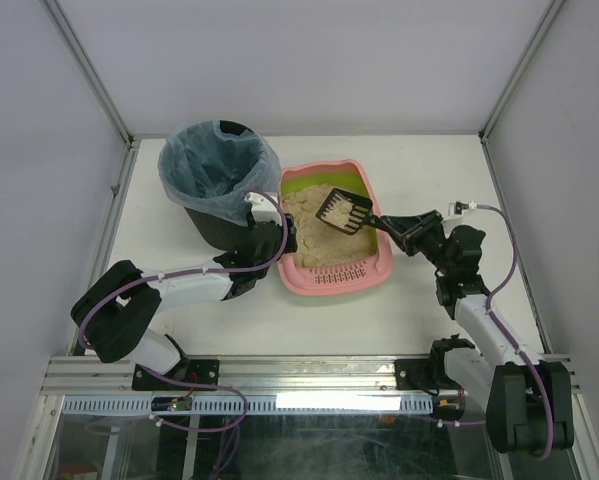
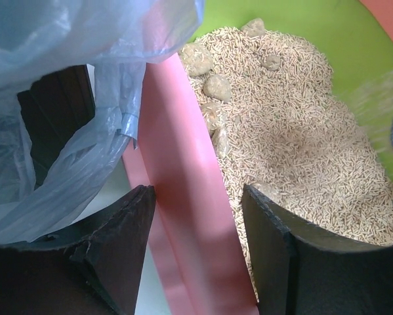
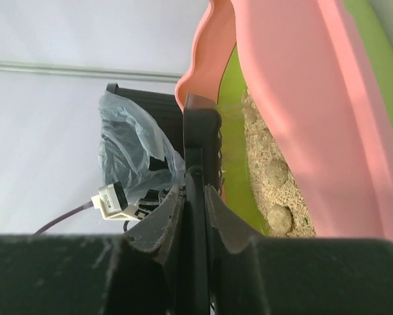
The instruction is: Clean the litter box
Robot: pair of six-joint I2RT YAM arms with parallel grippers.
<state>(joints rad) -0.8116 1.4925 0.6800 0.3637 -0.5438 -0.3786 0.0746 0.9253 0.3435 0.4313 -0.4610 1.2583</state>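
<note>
The pink litter box with a lime-green inner rim stands mid-table, holding tan litter. My left gripper straddles its left wall: in the left wrist view the pink rim runs between the fingers, one outside and one over the litter, and my left gripper is part open around it. Several clumps lie in the litter. My right gripper is shut on the handle of a black slotted scoop, whose head hangs over the litter. In the right wrist view the scoop stands edge-on beside the pink wall.
A black round bin lined with a blue plastic bag stands just left of the box, touching my left wrist area. The bag hangs close to the left finger. Metal frame posts and white walls close in the table.
</note>
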